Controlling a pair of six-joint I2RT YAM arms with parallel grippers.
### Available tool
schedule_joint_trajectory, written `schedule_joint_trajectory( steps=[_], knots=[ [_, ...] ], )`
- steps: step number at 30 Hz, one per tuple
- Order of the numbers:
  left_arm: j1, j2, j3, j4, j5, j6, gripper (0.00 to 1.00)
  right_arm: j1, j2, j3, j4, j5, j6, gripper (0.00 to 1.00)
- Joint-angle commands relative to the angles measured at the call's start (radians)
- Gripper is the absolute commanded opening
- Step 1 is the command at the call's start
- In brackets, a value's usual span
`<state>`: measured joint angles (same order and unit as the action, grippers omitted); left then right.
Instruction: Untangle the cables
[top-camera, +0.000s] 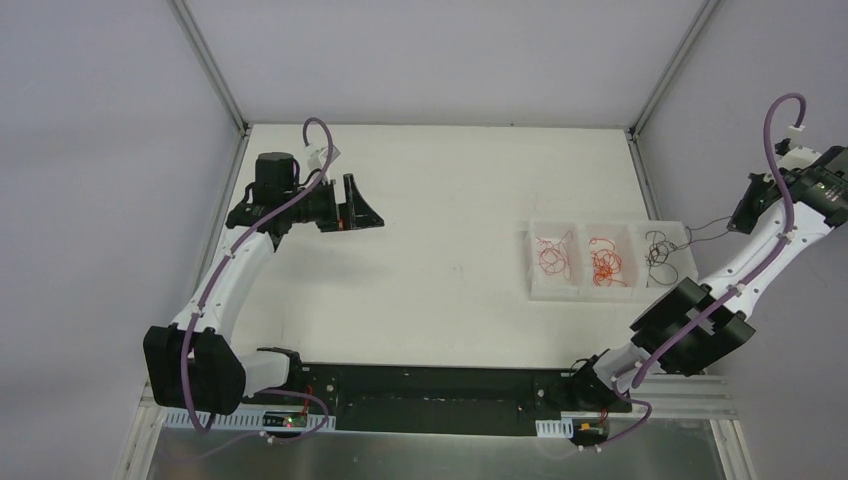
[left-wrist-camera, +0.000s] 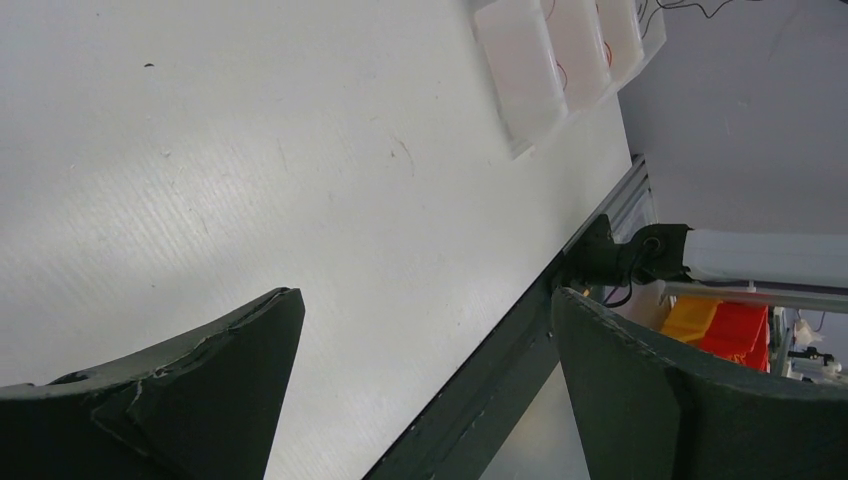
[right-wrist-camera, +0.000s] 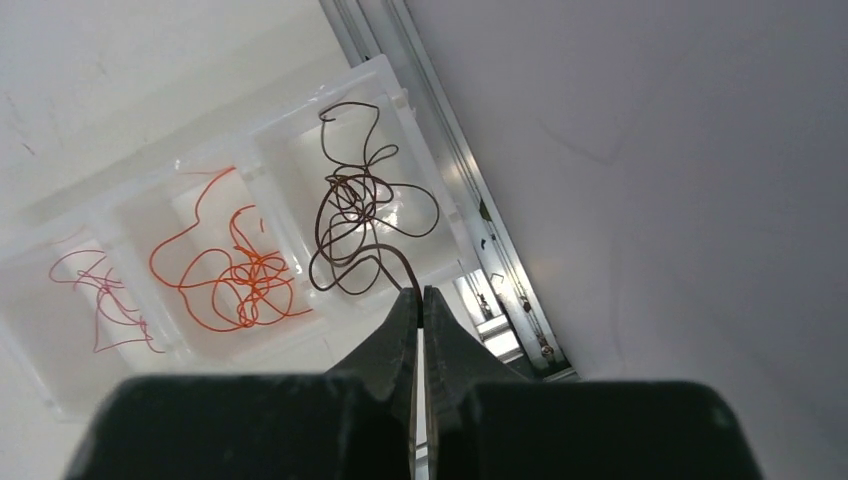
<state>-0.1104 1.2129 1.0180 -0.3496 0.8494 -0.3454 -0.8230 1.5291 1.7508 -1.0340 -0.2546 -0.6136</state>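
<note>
1. the table is being occupied at its 3 o'clock side by a clear three-part tray.
2. the cables are being kept apart there: a red cable in the 9 o'clock compartment, an orange cable in the middle, and a black cable in or just above the 3 o'clock one.
3. the left gripper is being held wide open and empty, well apart at the tray's 9 o'clock.
4. the right gripper, judged the nearer, is being held pinched closed on the black cable's end, just beyond the tray's 3 o'clock edge.
5. a thin strand is being stretched from the curled mass toward 2 o'clock up to the jaws, so the mass is lying at this gripper's 8 o'clock.
</note>
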Motion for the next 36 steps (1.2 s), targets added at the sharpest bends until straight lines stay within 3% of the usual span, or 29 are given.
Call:
schedule_joint_trajectory(
  steps=[1,15,24,26,30,36],
  knots=[
    [0.001,0.01,0.056,0.006,-0.02,0.04,0.99,0.044,0.003,-0.055,0.127,0.101,-0.026,0.0],
    [0.002,0.015,0.046,-0.01,-0.035,0.074,0.99,0.312,0.036,-0.446,0.498,0.451,-0.187,0.0],
    [0.001,0.02,0.05,-0.029,-0.059,0.09,0.99,0.363,0.113,-0.43,0.486,0.524,-0.193,0.0],
    [0.001,0.019,0.051,-0.042,-0.071,0.098,0.99,0.363,0.099,-0.407,0.449,0.51,-0.184,0.08],
    [0.003,0.034,0.072,-0.105,-0.112,0.121,0.99,0.364,0.054,-0.326,0.341,0.465,-0.16,0.45],
    [0.017,0.069,0.14,-0.236,-0.123,0.183,0.99,0.379,0.012,-0.15,0.141,0.38,-0.125,0.61]
  ],
)
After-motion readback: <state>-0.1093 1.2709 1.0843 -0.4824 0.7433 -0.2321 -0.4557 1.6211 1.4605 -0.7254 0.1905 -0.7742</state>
